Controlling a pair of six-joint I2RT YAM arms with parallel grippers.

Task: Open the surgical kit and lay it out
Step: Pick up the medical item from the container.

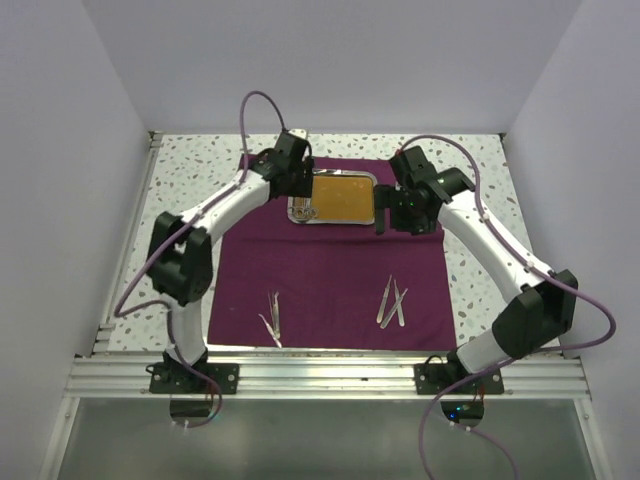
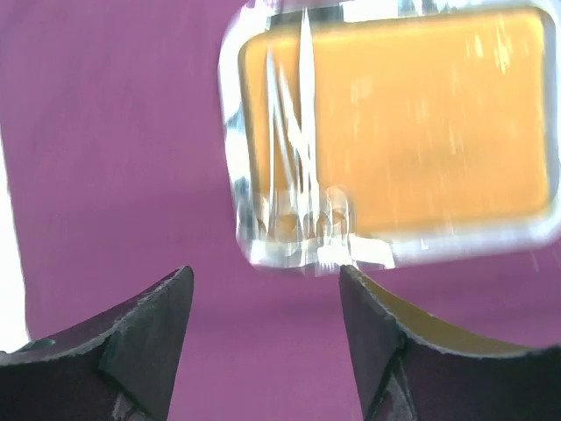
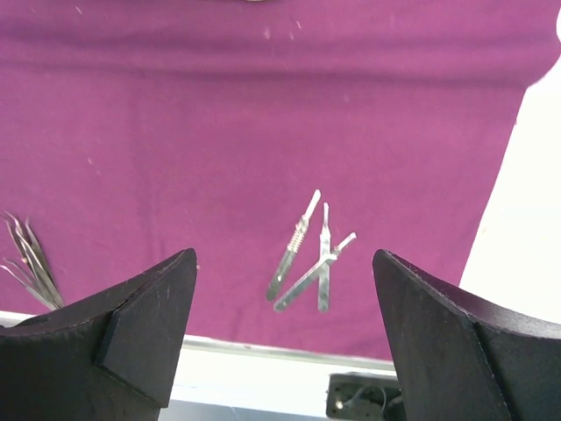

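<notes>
Dark purple cloth [image 1: 330, 270] lies spread flat on the table, with the steel tray [image 1: 340, 222] at its far edge between the two arms. The left gripper [image 2: 263, 281], fingers apart and empty, hovers just short of the tray's left end. There the ring-handled instruments [image 2: 298, 167] lie, handles toward the fingers and long axis pointing away, so this arm looks better placed. The right gripper [image 3: 285, 263] hangs spread wider and empty. Tweezers [image 1: 392, 302] rest on the near cloth.

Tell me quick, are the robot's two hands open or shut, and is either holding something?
Left gripper: open, holding nothing, over the near end of the tray.
Right gripper: open, holding nothing.
</notes>
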